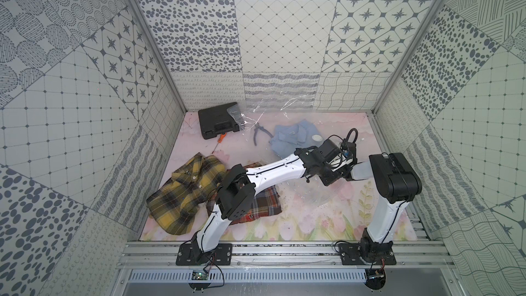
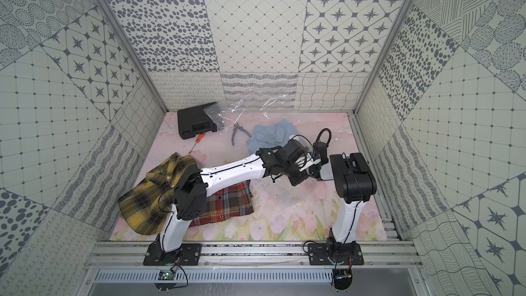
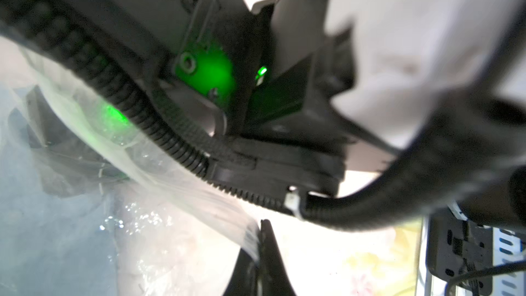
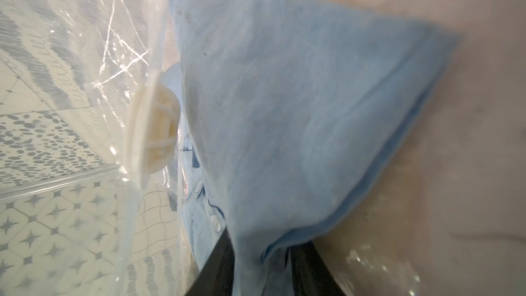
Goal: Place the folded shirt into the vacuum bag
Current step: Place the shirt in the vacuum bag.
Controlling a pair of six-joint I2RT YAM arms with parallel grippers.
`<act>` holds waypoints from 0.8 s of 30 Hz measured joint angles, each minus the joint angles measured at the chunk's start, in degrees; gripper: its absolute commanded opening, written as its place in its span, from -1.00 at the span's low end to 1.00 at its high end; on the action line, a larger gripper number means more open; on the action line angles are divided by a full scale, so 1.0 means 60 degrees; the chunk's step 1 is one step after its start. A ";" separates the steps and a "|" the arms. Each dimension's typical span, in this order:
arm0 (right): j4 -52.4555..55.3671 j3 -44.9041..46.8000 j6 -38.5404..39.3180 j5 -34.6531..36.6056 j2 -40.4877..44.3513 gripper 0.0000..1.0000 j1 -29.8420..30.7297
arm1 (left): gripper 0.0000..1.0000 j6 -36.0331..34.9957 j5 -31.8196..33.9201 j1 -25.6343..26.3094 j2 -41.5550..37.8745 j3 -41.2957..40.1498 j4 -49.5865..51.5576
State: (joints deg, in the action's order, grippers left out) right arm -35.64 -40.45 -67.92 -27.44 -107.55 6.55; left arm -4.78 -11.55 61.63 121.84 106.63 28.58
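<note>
1. while the left gripper [image 3: 260,252] is clenched on an edge of the vacuum bag [image 3: 185,195], the bag's film drapes over the folded shirt [image 1: 287,138] at the table's [image 1: 313,217] back.
2. right gripper [image 4: 262,274]: shirt cloth lies between its fingers [image 4: 216,269]; clamped or loose, i cannot tell.

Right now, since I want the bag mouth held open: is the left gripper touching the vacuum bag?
Touching. The left wrist view shows the left gripper shut, with the ribbed edge of the vacuum bag pinched between its jaws.
</note>
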 measured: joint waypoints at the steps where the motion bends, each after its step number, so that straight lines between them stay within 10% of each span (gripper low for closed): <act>1: 0.0146 0.0244 0.0069 0.0007 0.0346 -0.15 0.0011 | -1.00 0.0036 -0.0033 -0.0062 -0.0062 -0.0127 -0.0073; 24: 0.6794 0.2226 0.3639 0.1228 0.7533 0.07 0.0408 | -1.00 0.1297 0.0627 -0.1344 -0.0627 -0.1155 -0.1177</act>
State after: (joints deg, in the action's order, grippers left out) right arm 5.13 -27.09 -46.09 -20.08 -62.35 8.99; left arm 3.01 -7.79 53.56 118.08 99.70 21.52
